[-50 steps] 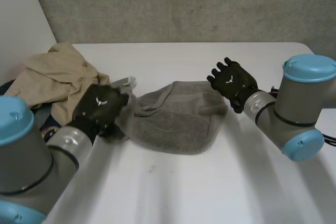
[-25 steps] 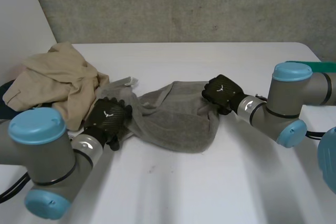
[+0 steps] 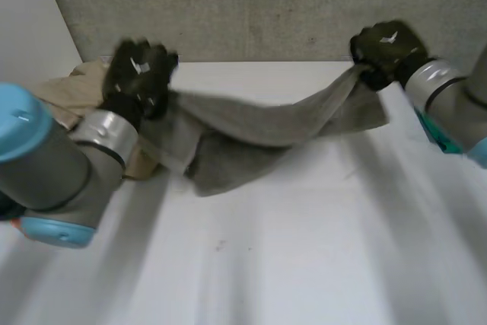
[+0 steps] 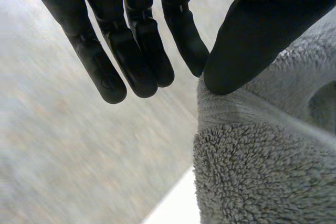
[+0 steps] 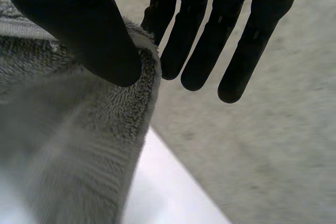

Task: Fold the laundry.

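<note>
The towel [image 4: 252, 182] is looped terry cloth (matt, fuzzy).

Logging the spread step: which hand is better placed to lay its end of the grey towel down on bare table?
Right, probably. The right hand pinches the towel over bare table; the left hand pinches it beside the beige pile, which could get in the way.

Beige garment [image 3: 67, 90] mostly hidden behind left arm [image 3: 61, 161], right arm [image 3: 445, 100] cut off by edge
</note>
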Controlling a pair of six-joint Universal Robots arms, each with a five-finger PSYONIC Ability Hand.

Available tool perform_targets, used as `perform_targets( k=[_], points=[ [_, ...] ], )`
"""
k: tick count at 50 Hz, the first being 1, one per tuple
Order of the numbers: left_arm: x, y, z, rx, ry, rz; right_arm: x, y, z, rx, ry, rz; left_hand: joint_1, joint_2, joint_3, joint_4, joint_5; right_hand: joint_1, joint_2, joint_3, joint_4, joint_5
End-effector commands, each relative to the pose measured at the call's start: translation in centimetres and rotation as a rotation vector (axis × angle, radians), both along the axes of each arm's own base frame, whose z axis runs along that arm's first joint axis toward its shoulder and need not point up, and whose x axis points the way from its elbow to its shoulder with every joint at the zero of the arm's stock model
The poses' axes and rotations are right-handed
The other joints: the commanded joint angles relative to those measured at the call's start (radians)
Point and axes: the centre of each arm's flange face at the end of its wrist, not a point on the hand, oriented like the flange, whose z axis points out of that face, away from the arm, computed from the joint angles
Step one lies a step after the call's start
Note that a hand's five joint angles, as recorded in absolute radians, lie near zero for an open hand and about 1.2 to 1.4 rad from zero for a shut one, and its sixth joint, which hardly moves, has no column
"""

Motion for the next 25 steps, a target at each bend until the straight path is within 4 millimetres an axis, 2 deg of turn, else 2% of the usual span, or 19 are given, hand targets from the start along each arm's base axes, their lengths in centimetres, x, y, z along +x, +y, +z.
perform_targets(
  k=[1, 3, 6, 9, 10, 13, 14, 16, 19, 20, 23, 25],
  points=[
    [1.4, 2.9, 8.1, -0.106, 0.118, -0.046, -1.7, 3.8, 7.3, -0.111, -0.017, -0.031, 0.235, 0.203, 0.207, 0.199, 0.256, 0.262, 0.217, 0.211, 0.201, 0.241],
    [1.5, 3.4, 8.8, -0.092, 0.116, -0.064, -2.3, 5.5, 9.5, -0.128, -0.018, -0.038, 0.235, 0.203, 0.207, 0.199, 0.256, 0.262, 0.217, 0.211, 0.201, 0.241],
    [1.4, 3.9, 8.8, -0.033, 0.095, -0.099, -2.7, 7.7, 11.2, -0.116, -0.014, -0.031, 0.235, 0.203, 0.207, 0.199, 0.256, 0.262, 0.217, 0.211, 0.201, 0.241],
    [1.4, 3.5, 7.8, 0.032, 0.065, -0.109, -2.9, 8.3, 10.9, -0.075, -0.004, -0.031, 0.235, 0.203, 0.207, 0.199, 0.256, 0.262, 0.217, 0.211, 0.201, 0.241],
    [1.5, 3.1, 7.1, 0.058, 0.056, -0.103, -2.9, 8.2, 10.2, -0.047, 0.008, -0.035, 0.235, 0.203, 0.207, 0.199, 0.256, 0.262, 0.217, 0.211, 0.201, 0.241],
    [1.3, 0.8, 3.3, 0.163, 0.020, -0.072, -2.8, 7.6, 8.7, -0.008, 0.038, -0.041, 0.235, 0.203, 0.207, 0.199, 0.256, 0.262, 0.217, 0.211, 0.201, 0.241],
    [1.3, 0.3, 2.5, 0.185, 0.013, -0.066, -2.7, 7.0, 7.3, 0.022, 0.070, -0.047, 0.235, 0.203, 0.207, 0.199, 0.256, 0.262, 0.217, 0.211, 0.201, 0.241],
    [1.0, -1.0, 0.5, 0.233, -0.005, -0.055, -2.7, 6.1, 5.9, 0.047, 0.103, -0.061, 0.235, 0.203, 0.207, 0.199, 0.256, 0.262, 0.217, 0.211, 0.201, 0.241],
    [0.5, -2.4, -0.8, 0.253, -0.017, -0.056, -2.7, 4.5, 3.6, 0.075, 0.157, -0.098, 0.235, 0.203, 0.207, 0.199, 0.256, 0.262, 0.217, 0.211, 0.201, 0.241],
    [0.0, -3.5, -1.6, 0.258, -0.021, -0.059, -2.6, 4.1, 3.1, 0.080, 0.167, -0.104, 0.235, 0.203, 0.207, 0.199, 0.256, 0.262, 0.217, 0.211, 0.201, 0.241],
    [-0.9, -5.5, -1.5, 0.230, -0.001, -0.071, -2.5, 1.8, 2.8, 0.034, 0.172, -0.169, 0.235, 0.203, 0.207, 0.199, 0.256, 0.262, 0.217, 0.211, 0.201, 0.241],
    [-2.1, -7.5, 0.2, 0.127, 0.039, -0.085, -2.5, 0.4, 3.4, -0.031, 0.153, -0.213, 0.235, 0.203, 0.207, 0.199, 0.256, 0.262, 0.217, 0.211, 0.201, 0.241]
  ],
)
